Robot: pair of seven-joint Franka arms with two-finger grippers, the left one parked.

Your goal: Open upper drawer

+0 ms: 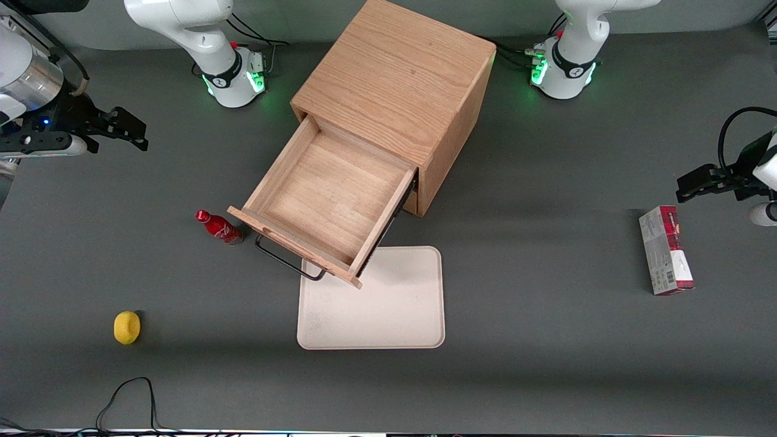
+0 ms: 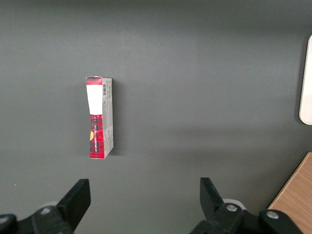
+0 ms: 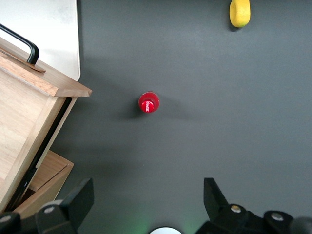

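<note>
Upper drawer [image 1: 328, 203] stands pulled far out of the cabinet [image 1: 400, 91], its front edge and black handle [image 1: 288, 262] overhanging the cream tray [image 1: 388, 309], with a red bottle [image 1: 218, 227] just beside it at nine o'clock. Well apart, toward the working arm's end of the table, the gripper [image 1: 130, 130] hangs above bare table with fingers [image 3: 78, 200] spread wide, touching nothing.

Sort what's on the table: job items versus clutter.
Job: upper drawer, pulled well out of the cabinet, empty; tool, open, raised at the working arm's end.

Clutter: red bottle, yellow fruit, white tray, carton.
</note>
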